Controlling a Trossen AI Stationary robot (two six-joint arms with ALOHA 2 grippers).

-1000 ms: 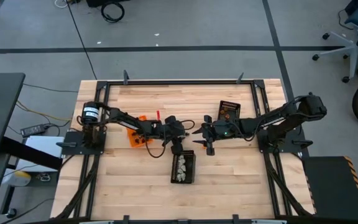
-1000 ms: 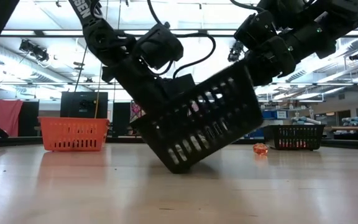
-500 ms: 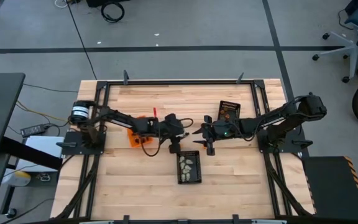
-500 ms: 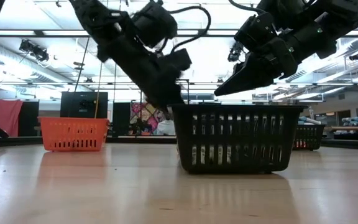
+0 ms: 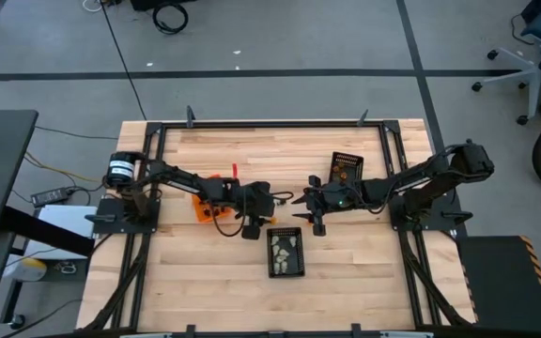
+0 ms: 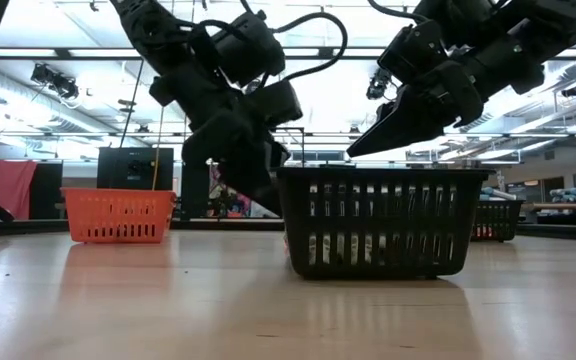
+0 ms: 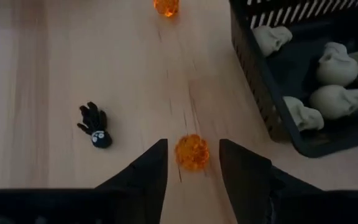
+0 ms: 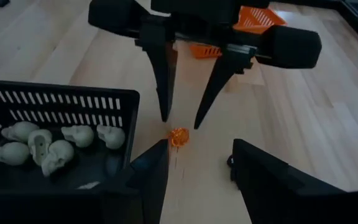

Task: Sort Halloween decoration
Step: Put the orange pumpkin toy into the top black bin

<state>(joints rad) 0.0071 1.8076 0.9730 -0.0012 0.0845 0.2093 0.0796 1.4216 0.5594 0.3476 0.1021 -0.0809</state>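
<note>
Left gripper [image 7: 191,163] hangs jaws spread over an orange bead-like piece [image 7: 192,152] (black spider [image 7: 96,126] nearby); right gripper [image 8: 196,155], jaws spread, beside the skull-filled black mesh bin [image 8: 61,99].

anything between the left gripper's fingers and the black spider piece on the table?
Nothing. In the left wrist view, bare wood separates the open left gripper from the black spider piece. Only the orange pumpkin piece lies between the fingers themselves.
</note>
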